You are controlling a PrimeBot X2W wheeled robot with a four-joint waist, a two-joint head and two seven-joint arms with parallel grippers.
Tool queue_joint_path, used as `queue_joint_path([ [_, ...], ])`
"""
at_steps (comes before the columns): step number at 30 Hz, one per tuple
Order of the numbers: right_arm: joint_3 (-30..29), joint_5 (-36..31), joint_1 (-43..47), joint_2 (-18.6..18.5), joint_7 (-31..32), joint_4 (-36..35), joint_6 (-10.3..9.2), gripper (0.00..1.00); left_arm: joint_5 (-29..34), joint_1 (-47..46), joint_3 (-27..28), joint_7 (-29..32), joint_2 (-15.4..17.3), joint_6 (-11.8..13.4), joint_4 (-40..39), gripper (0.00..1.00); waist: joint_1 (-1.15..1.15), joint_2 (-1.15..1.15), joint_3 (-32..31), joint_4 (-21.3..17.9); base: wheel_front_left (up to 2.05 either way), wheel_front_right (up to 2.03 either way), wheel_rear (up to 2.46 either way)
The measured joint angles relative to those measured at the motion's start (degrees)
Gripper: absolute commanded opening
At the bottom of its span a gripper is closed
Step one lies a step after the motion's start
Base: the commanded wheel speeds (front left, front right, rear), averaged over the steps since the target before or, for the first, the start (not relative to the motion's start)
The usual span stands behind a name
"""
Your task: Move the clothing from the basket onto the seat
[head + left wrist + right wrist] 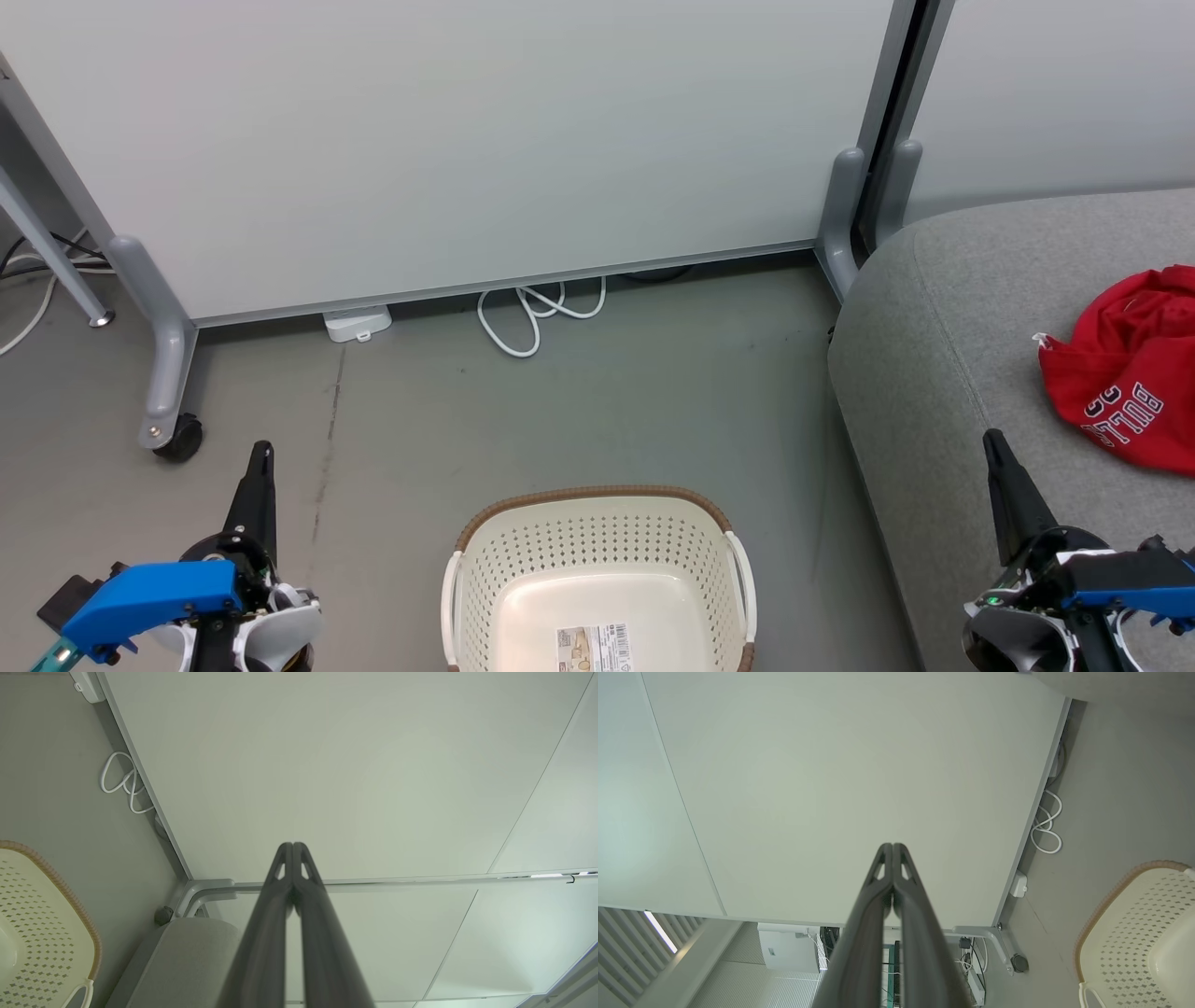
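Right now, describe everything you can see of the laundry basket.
The basket is cream plastic, oval, its walls perforated with small holes, topped by a brown woven-look rim. A white handle sits on each side. It stands upright on the grey floor, left of the grey seat and apart from it. Its visible inside holds only a label sticker on the smooth bottom.

Clothing (1134, 373) recorded as bright red, with white "BULLS" lettering and white trim. Basket (597, 537) noted as cream, patterned with rows of perforations; rim brown, woven-look; handles white. Seat (934, 373) logged as plain grey fabric. Floor (653, 401) grey; cable (534, 314) white; partition (467, 140) pale grey-white. Left end effector (263, 453) and right end effector (993, 441): fingers black, housings blue.
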Motion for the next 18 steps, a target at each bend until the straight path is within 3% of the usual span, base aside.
queue_joint_path([
  [18,-0.1,2.0,-0.1,0.0,0.2,0.1,0.0,0.0,-1.7,-0.2,0.3,0.5,-0.1,0.0,-0.2,0.0,0.0,0.0,0.0,0.0,0.0,0.0,0.0],
])
